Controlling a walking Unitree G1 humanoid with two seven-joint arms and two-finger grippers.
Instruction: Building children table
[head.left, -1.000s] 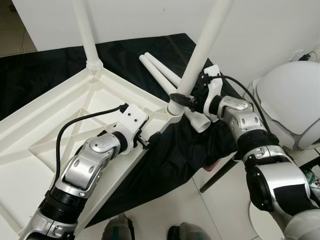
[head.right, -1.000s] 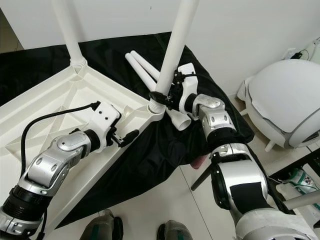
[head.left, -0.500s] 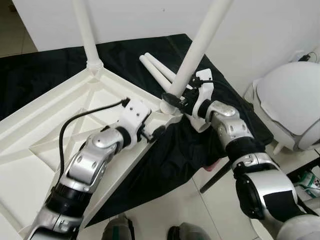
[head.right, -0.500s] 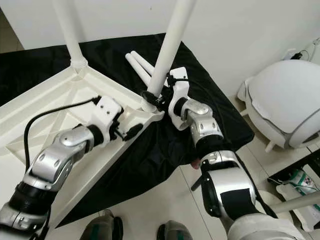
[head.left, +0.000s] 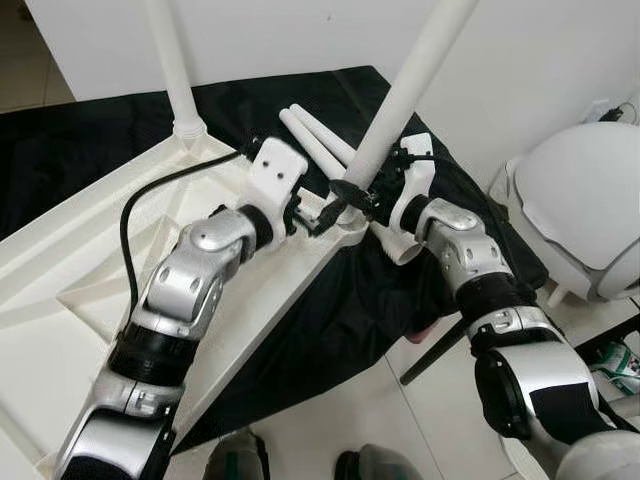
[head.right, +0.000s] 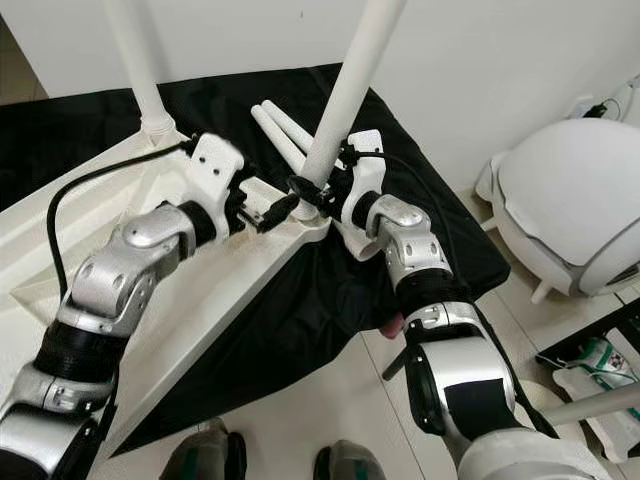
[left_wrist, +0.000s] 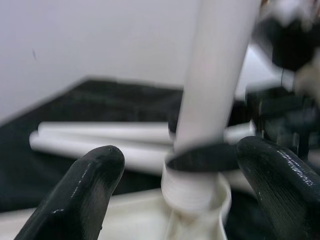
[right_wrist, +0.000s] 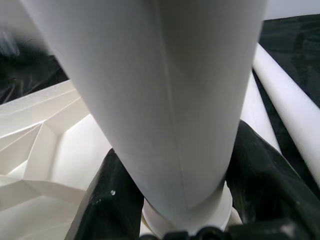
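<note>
On the black cloth (head.left: 120, 140) the upturned white tabletop (head.left: 80, 290) lies with its ribbed underside up. At its corner, toward 2 o'clock from the tabletop's middle, a tilted white leg (head.left: 400, 90) stands in the socket. The right gripper (head.left: 362, 196) is clenched around the leg's base, just above the threaded collar. The left gripper (left_wrist: 185, 185) sits spread at that same corner, its fingers (left_wrist: 85, 192) apart from the leg. Two spare legs (head.right: 280, 130) lie just beyond, at 12 o'clock. Another leg (head.left: 172, 60) stands at 11 o'clock.
</note>
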